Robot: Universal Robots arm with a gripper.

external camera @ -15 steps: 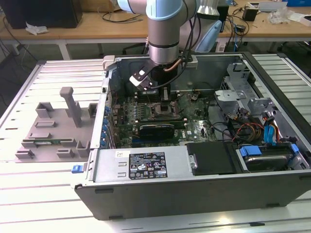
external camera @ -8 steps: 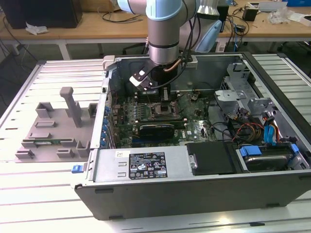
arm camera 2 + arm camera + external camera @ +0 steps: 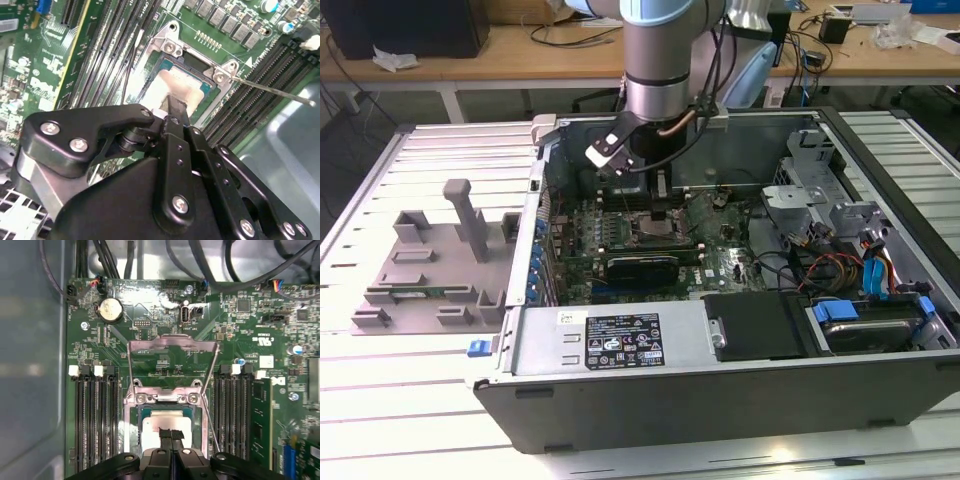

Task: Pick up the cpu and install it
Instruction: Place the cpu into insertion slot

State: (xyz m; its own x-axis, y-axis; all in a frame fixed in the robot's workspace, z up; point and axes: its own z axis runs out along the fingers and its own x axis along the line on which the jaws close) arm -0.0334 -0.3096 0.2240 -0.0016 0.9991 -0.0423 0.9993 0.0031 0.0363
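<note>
The cpu (image 3: 159,421), a small square chip with a shiny silver top, lies flat in the motherboard socket (image 3: 200,415). In the second wrist view the cpu (image 3: 167,85) sits inside the metal frame (image 3: 170,47). My gripper (image 3: 170,433) is directly over it, its two black fingers pressed together with no gap. The fingertips (image 3: 176,106) rest at or just above the chip's top. In the exterior view the gripper (image 3: 660,215) reaches down into the open computer case (image 3: 620,345), above the middle of the board.
The socket's load plate (image 3: 172,347) stands hinged open, and its thin lever (image 3: 272,91) sticks out sideways. Memory slots (image 3: 95,415) flank the socket. A grey tray (image 3: 430,270) lies at the exterior view's left. Cables and drives (image 3: 860,270) fill the case's right.
</note>
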